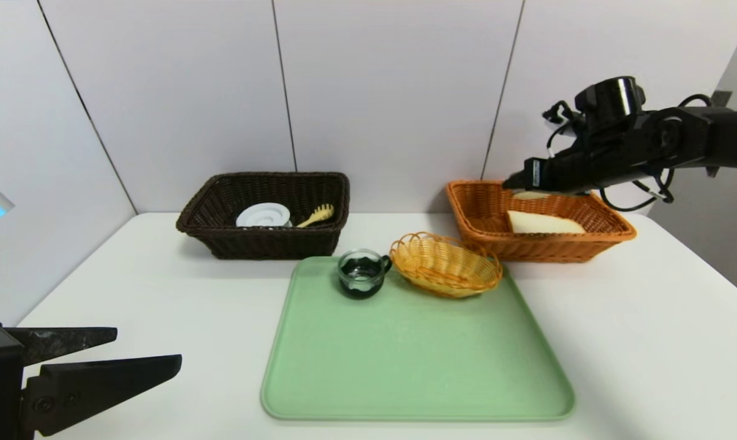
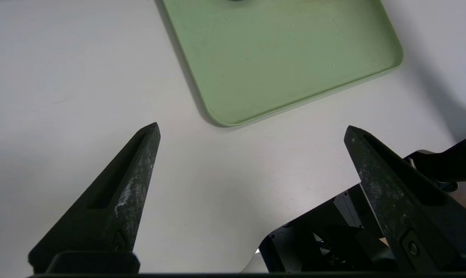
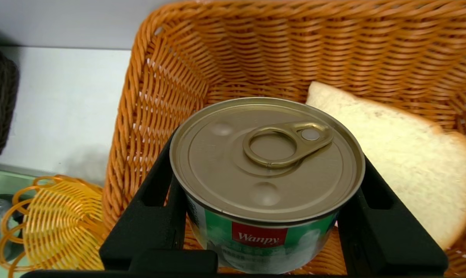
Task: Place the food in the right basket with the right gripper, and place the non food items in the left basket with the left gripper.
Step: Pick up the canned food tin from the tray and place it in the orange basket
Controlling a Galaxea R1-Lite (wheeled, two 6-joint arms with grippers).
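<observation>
Clamped on the can (image 3: 267,162) above the basket (image 3: 295,46), the right gripper (image 3: 269,170) could tip it onto the bread (image 3: 403,162) just beside its fingers if it opens too high.

Bare tray (image 1: 417,360) front lies open; yellow basket (image 1: 445,267) obstructs behind.

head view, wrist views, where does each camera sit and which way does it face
Head view: on the head, looking forward and down at the table; left claw and right arm show.
Left wrist view: on the left wrist, looking down at the tray; its own open claw shows.
Right wrist view: on the right wrist, looking down into the orange basket; its own claw shows, shut on the tin.
Head and right wrist views share the bread.
</observation>
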